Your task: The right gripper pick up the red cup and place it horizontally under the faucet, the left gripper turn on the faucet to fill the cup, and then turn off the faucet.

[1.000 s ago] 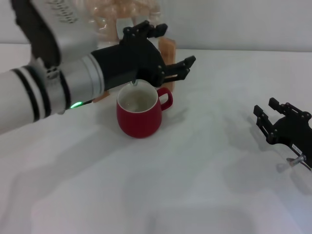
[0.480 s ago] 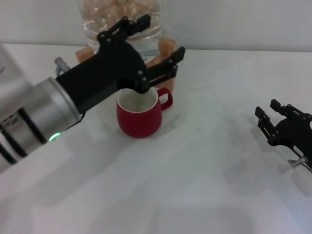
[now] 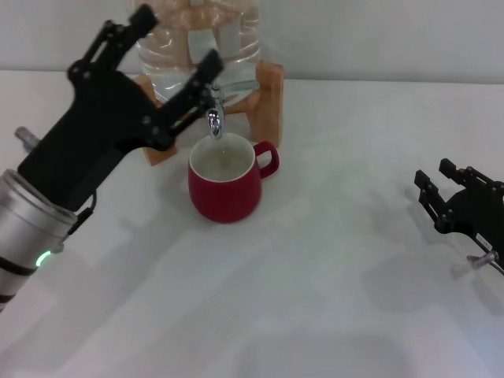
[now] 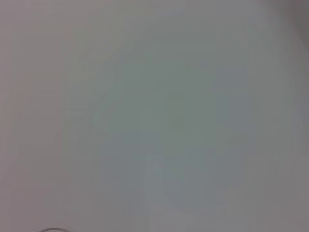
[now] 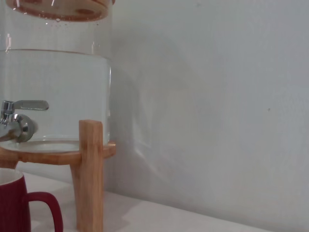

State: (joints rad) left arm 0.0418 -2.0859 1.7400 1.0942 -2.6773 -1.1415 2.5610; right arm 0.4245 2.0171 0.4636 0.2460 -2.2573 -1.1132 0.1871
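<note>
We count: one red cup (image 3: 225, 186); one faucet (image 3: 214, 116); one clear water jug (image 3: 197, 35); one wooden stand (image 3: 270, 94); two grippers, left gripper (image 3: 161, 75) and right gripper (image 3: 450, 183).

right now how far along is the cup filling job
Placing looks done: the red cup stands upright on the table under the faucet, and the right gripper sits apart to the right, jaws open. The left gripper is raised beside the faucet, jaws open, touching nothing. No water stream visible; whether any tap work remains is unclear.
</note>
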